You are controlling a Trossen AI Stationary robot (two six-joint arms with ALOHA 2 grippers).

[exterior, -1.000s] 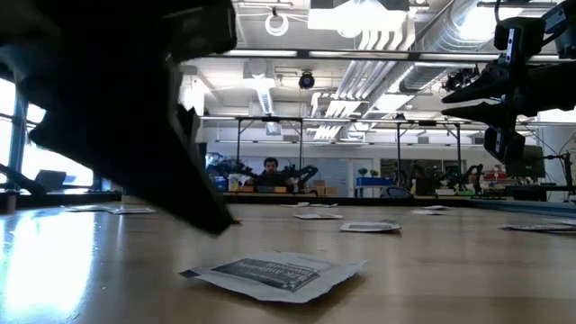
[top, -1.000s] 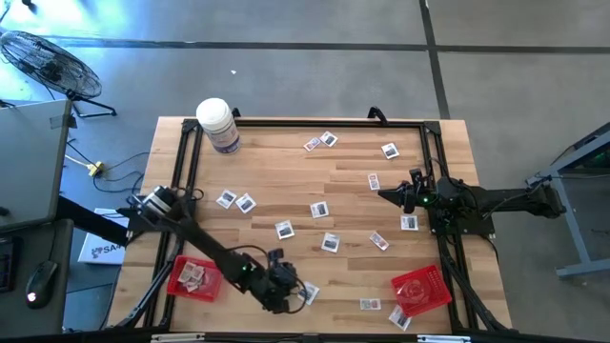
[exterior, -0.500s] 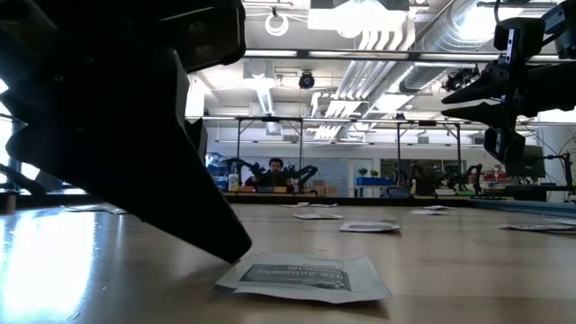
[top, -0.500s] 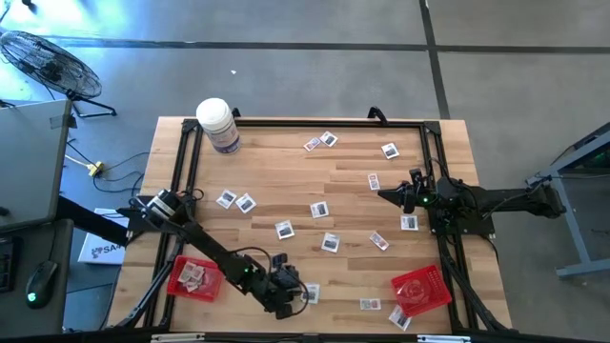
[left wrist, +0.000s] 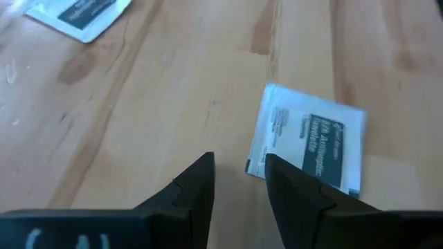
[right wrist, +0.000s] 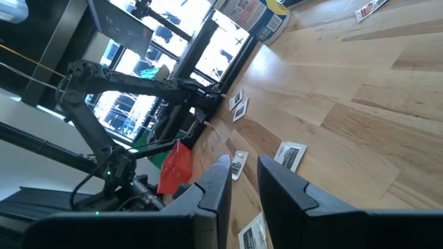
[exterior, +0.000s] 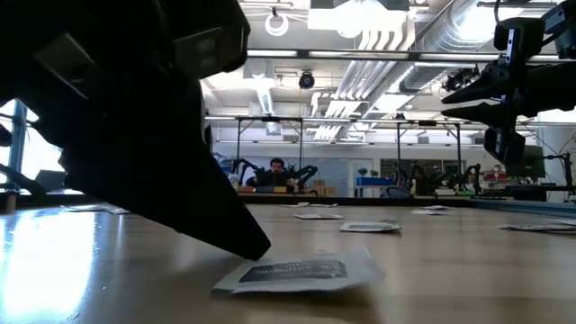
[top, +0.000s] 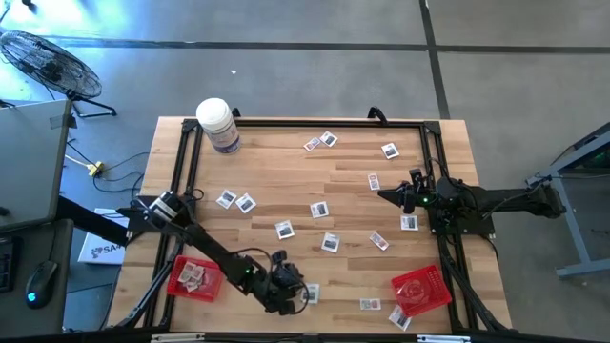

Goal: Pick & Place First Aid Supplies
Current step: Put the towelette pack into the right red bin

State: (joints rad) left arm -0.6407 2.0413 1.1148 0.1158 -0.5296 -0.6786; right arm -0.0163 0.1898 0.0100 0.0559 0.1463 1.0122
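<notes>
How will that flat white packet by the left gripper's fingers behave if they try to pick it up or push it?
The packet lies nearly flat on the wooden table, so the left gripper would probably struggle to get under its edge. It looks thin and light, so a push would likely slide it across the smooth wood. One edge lifts slightly in the low view, which suggests it is floppy.

Packets lie scattered across the table, seemingly more in the left tray.
</notes>
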